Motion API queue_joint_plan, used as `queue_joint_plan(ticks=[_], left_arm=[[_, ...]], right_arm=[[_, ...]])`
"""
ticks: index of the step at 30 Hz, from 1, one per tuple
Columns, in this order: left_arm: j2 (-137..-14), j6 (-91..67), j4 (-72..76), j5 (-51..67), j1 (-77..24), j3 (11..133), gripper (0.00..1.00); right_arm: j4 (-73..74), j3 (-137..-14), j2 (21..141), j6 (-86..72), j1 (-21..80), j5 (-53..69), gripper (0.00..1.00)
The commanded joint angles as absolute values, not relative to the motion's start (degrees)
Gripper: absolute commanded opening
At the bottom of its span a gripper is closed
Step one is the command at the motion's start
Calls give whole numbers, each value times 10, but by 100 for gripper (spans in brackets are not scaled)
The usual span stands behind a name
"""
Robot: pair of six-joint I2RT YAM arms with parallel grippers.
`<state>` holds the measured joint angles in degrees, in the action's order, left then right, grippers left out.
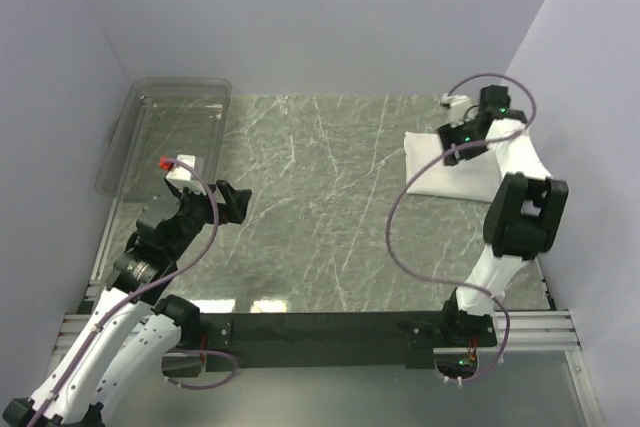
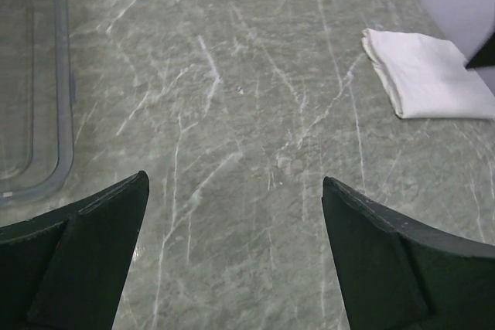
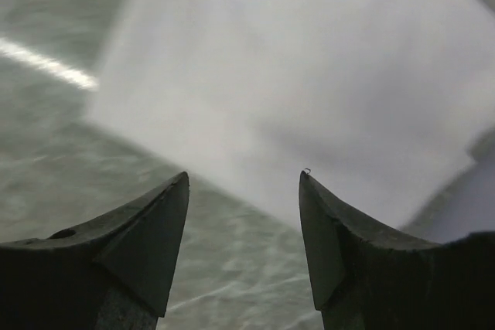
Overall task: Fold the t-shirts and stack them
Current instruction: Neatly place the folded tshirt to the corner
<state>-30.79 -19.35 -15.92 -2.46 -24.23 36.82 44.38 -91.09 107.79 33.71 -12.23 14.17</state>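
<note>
Closest in, bolted at the near edge of the green marbled bench (image 1: 320, 197): two white arms side by side. A little way in on the left: the left claw (image 1: 232, 202), spread wide, holding nothing, hanging over bare bench. Beyond it, along the far left edge: a clear plastic bin (image 1: 180, 82), apparently with nothing inside.

Farther back on the right: the right claw (image 1: 455, 152), also spread and empty, poised just above the t-shirt (image 1: 428, 165). Lies as a neat white rectangular bundle near the far right corner, well apart from the bin and the left claw. No red print showing. Impossible to tell whether one shirt or several in the bundle. In the right wrist view, blurred white cloth beyond the two dark fingertips, with the bundle's near edge just ahead of them.

Looks folded already, so probably close to the end, with only tidying or backing away left. To do that well: raise the right claw straight up, keeping both fingertips clear of the soft cloth so as not to drag a layer open. If pressing flat, come down on the middle, never on a loose edge. Keep the left claw parked where it hangs.
</note>
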Motion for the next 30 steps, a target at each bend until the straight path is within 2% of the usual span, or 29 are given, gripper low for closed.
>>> queue_joint_plan(ticks=[1, 2, 6, 7, 8, 10, 13, 15, 18, 21, 30], left_arm=[[-337, -239, -162, -83, -242, 389, 99], [-344, -247, -174, -97, -242, 395, 99], [-357, -250, -207, -165, -239, 410, 99], [-351, -251, -210, -178, -237, 411, 99], [-345, -251, -214, -198, -236, 410, 99], [-327, -250, -218, -209, -234, 407, 99], [-303, -245, -220, -204, -234, 395, 99], [-296, -239, -221, -194, -234, 394, 99], [-296, -236, -220, -187, -234, 393, 99], [-300, -232, -216, -171, -234, 393, 99], [-293, -232, -220, -156, -236, 390, 100]], right_arm=[[432, -808, 941, 362, -55, 270, 66], [377, -745, 874, 334, -45, 263, 67], [277, -647, 726, 239, -40, 216, 73], [266, -631, 702, 217, -44, 181, 81], [259, -626, 660, 187, -66, 176, 85], [254, -611, 623, 147, -109, 205, 100], [266, -594, 564, 93, -204, 260, 100], [249, -574, 513, 65, -239, 230, 100], [211, -519, 436, 3, -243, 65, 100], [199, -473, 366, 17, -243, 16, 100], [262, -464, 295, 25, -243, 35, 100]])
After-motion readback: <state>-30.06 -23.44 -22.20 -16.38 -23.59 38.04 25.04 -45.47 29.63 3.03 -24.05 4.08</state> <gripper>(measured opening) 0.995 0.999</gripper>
